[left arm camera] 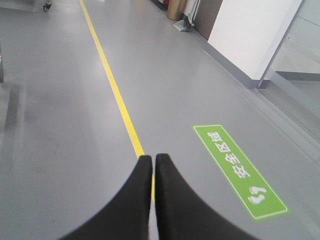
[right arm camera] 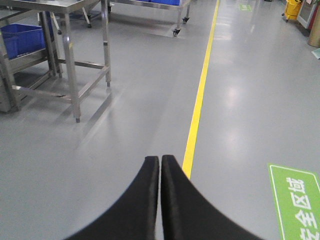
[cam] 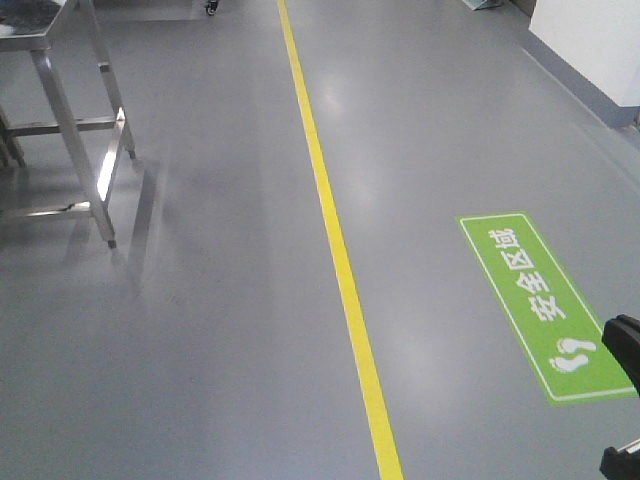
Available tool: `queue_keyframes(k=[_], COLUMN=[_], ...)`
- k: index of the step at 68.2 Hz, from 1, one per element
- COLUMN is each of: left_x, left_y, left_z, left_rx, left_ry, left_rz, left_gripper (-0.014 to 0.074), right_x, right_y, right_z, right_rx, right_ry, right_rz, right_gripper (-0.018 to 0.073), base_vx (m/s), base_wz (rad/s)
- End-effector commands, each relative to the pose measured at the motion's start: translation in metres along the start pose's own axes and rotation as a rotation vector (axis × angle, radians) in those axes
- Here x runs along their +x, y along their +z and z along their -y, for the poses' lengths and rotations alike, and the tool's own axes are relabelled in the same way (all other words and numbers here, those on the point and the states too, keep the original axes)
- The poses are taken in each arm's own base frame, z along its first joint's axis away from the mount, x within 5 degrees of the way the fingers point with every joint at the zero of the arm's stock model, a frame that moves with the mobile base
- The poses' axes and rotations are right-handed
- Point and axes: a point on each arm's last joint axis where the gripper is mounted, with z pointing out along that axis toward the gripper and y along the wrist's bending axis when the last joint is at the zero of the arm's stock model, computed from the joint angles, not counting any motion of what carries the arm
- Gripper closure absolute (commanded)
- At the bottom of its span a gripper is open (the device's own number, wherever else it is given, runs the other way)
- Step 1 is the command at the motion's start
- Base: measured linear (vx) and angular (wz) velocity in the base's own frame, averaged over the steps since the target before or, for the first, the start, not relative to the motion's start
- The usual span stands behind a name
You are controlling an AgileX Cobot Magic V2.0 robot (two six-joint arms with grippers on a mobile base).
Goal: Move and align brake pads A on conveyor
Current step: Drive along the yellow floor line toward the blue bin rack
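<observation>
Brake pads A outside every view. Left end effector [left arm camera: 152, 160] narrow, jaws together, empty; right end effector [right arm camera: 160, 161] same, both over grey floor [left arm camera: 60, 125] by yellow line [left arm camera: 117, 97].

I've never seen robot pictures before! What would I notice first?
A bright yellow line runs up the floor, with a green footprint sign to its right. A shiny steel table stands at the left. Up close, the left gripper and right gripper are black and shut, holding nothing.

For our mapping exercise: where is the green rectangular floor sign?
In the front view, the green rectangular floor sign lies right of the painted yellow floor line.
</observation>
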Motion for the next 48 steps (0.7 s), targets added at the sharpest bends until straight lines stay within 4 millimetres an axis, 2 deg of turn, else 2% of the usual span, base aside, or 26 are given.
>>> queue_keyframes(k=[1,48], left_x=[-0.0115,-0.0115], left_y=[-0.0021,-0.0021], left_z=[0.0052,0.0052], left_rx=[0.043,0.043], left_ry=[0.003,0.003], left_rz=[0.066,0.066], left_gripper=[0.0602,0.0602], right_x=[-0.0159,-0.0159], right_y=[-0.0021,-0.0021], right_z=[0.0015,0.0015], right_rx=[0.010,0.010], right_ry=[-0.020,-0.020], right_rz=[0.099,0.099], right_gripper=[0.0566,0.0566], base_vx=[0.57,0.60], base_wz=[-0.05,0.00])
